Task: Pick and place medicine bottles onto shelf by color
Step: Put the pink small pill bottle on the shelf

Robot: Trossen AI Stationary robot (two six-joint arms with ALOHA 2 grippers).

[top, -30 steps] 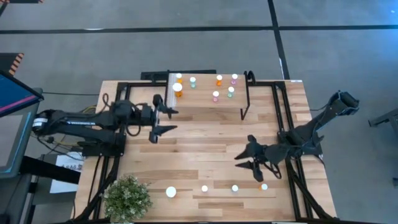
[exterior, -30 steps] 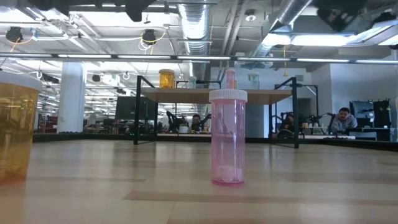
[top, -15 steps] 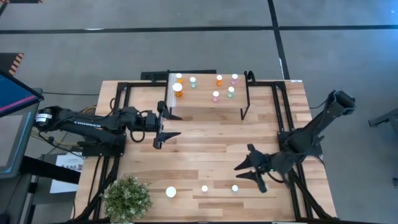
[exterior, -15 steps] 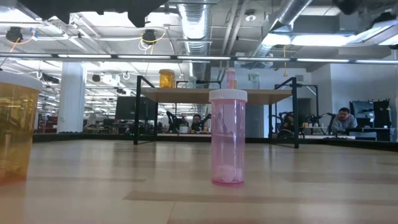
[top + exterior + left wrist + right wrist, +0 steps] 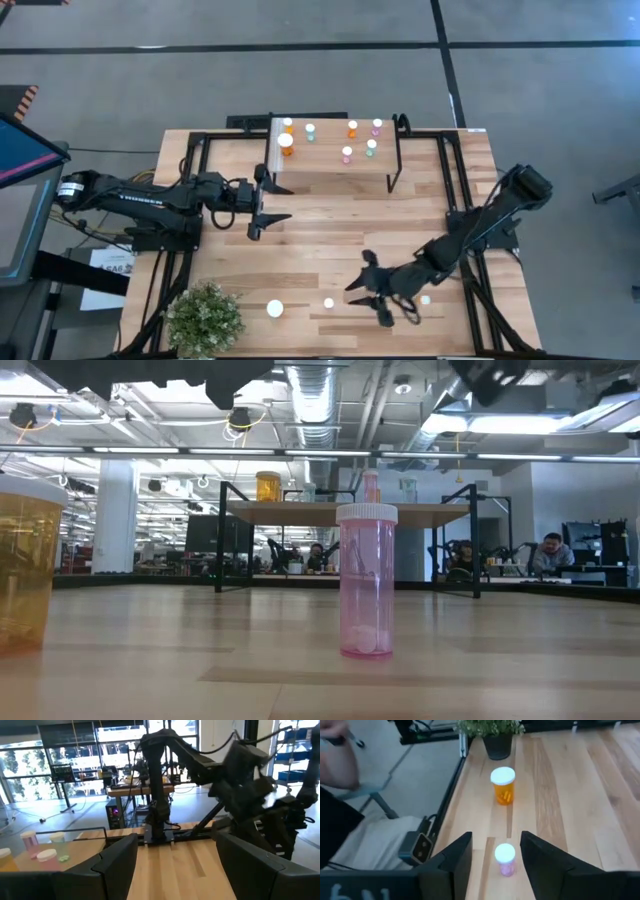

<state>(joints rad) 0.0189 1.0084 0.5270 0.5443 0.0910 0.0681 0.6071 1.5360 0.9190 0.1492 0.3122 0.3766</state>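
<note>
A wooden table (image 5: 330,230) seen from above, with two dark robot arms. At its far edge stands the shelf (image 5: 335,165), already carrying seven medicine bottles: a larger orange one (image 5: 286,142) near its pale end, and smaller orange, green and pink ones spread along the top. Whether they are grouped by color is hard to judge at this distance. Along the table's near edge several remain: a large orange bottle (image 5: 503,785), a pink bottle (image 5: 505,859) and, under and beside the right arm, two more white caps (image 5: 425,299). The right gripper (image 5: 495,860) hovers to the right of the pink bottle, fingers open toward it, holding nothing. The left gripper (image 5: 262,207) waits near the shelf, open and empty. Roughly two-thirds done.
</note>
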